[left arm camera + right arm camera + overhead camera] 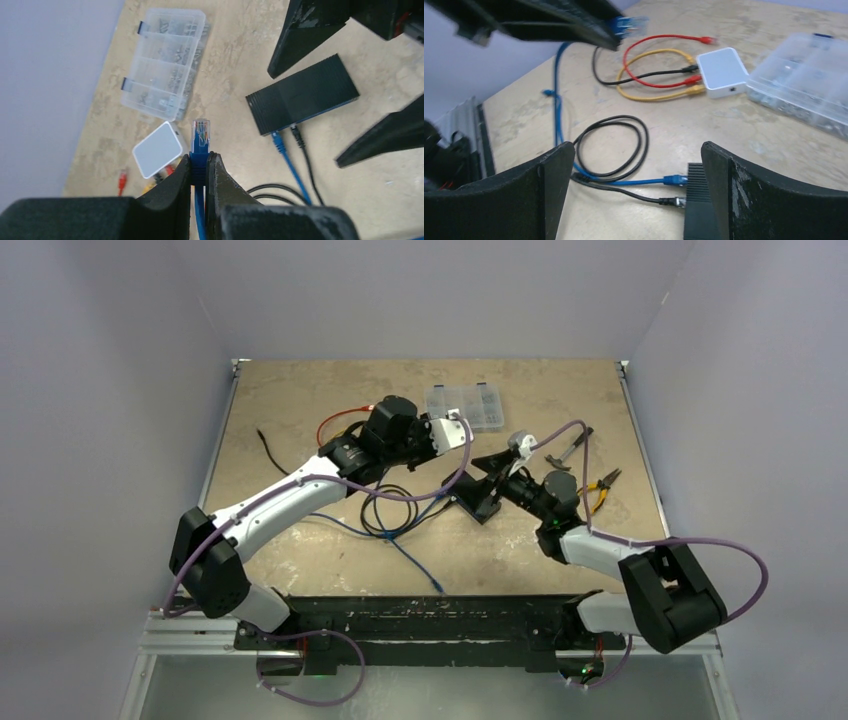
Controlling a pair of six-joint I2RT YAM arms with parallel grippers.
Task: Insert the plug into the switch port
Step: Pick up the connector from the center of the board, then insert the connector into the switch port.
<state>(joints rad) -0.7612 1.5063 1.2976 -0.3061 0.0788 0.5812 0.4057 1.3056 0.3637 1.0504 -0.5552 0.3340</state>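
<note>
Mottled beige tabletop (300, 400); left gripper (199, 165), lower centre, clamped on blue plug (201, 132); right gripper (638, 150) jaws wide apart, black switch (694, 205) bottom centre between them.

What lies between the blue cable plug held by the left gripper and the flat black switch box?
Only bare beige tabletop, seen in the left wrist view, separates the blue cable plug, shut in the left gripper, from the flat black switch box.

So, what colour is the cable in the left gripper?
Blue; the cable shows best in left wrist view.
</note>
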